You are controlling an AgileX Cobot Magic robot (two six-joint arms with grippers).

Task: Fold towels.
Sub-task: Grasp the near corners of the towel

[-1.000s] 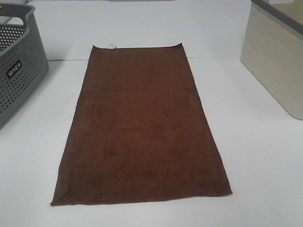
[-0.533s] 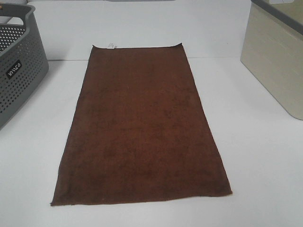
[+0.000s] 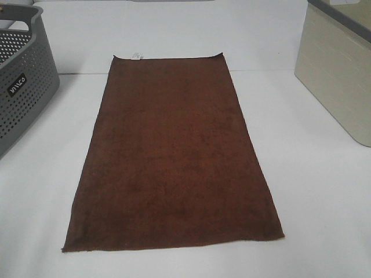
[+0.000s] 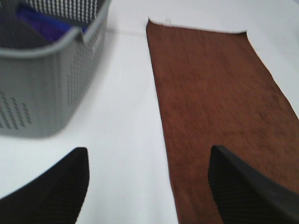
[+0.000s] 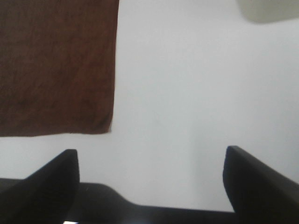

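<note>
The white table (image 3: 313,191) was bare but for three things; a dark reddish-brown towel (image 3: 174,156) lay spread flat along its middle, unfolded, with a small white tag (image 3: 137,56) on its far short edge; a grey perforated basket (image 3: 23,87) stood at the far left, well apart from the cloth, and a cream bin (image 3: 339,75) at the far right. Neither arm showed in the high view. The left gripper (image 4: 148,154) stood with its jaws wide and nothing between them; it faced along the towel's left long edge, which ran up between its two black fingers (image 4: 56,186); one finger showed against the cloth, the other against bare table, with the basket just beyond and something blue (image 4: 42,28) inside it; whether a finger touched the cloth could not be told. The right gripper (image 5: 150,154) was likewise spread wide and held nothing; it looked down on bare table, and the towel's near right corner (image 5: 105,123) lay ahead of the gap, nearer one finger; a corner of the cream bin showed at the far edge of that view.
</note>
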